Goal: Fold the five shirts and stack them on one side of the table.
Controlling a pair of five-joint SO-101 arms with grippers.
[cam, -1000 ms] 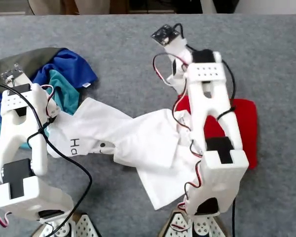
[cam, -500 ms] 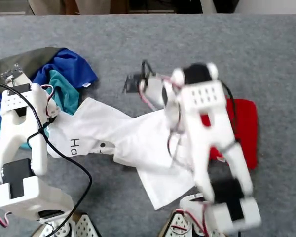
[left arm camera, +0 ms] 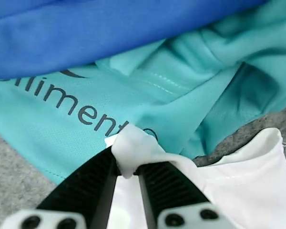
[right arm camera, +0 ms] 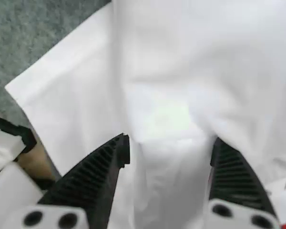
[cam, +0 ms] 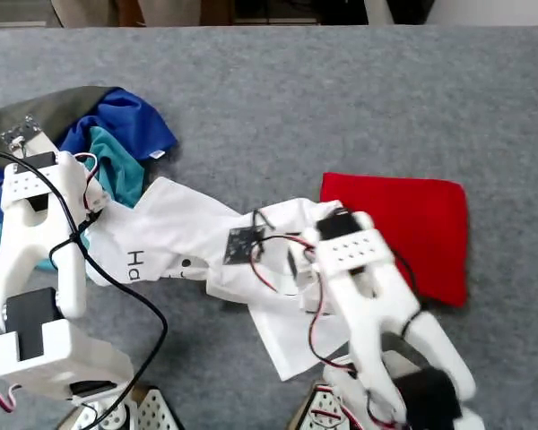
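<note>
Right gripper (right arm camera: 168,152), wide open and empty, has swung off the folded red shirt (cam: 403,224) onto the white shirt (cam: 175,228) — left gripper (left arm camera: 128,167) pinches its corner — so the second fold likely begins.

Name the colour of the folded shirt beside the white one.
Folded shirt: red, clearest in the high view.
</note>
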